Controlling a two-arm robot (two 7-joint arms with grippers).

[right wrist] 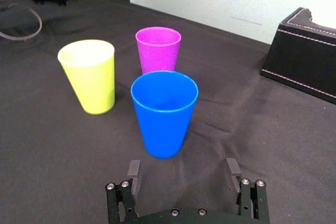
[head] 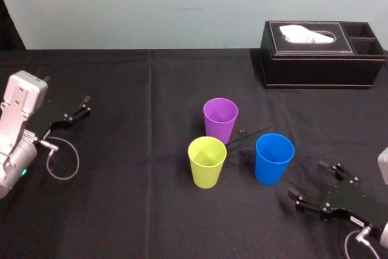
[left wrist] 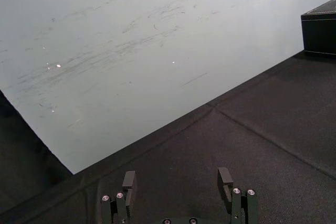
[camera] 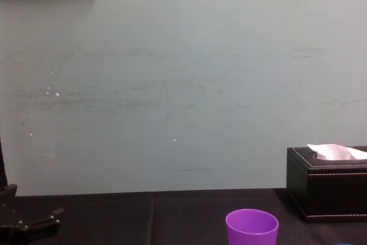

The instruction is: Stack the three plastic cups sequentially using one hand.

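A black cloth tabletop (head: 121,210) carries a stitched, leathery tissue box (head: 321,65) at upper right. The right hand (head: 306,181), lower right, gapes wide and empty. The left hand (left wrist: 177,178), mid-left in the head view, is also spread. At centre, smooth tapered plastic cups stand unstacked: purple cup (head: 219,119), yellow-green cup (head: 207,162), blue cup (head: 273,159).

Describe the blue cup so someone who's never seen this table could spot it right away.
Start at the black tissue box at the far right of the table, then come toward the robot to the three upright cups mid-table. The blue cup is the one on the robot's right, nearest the open right gripper; its neighbours are the purple cup and the yellow-green cup.
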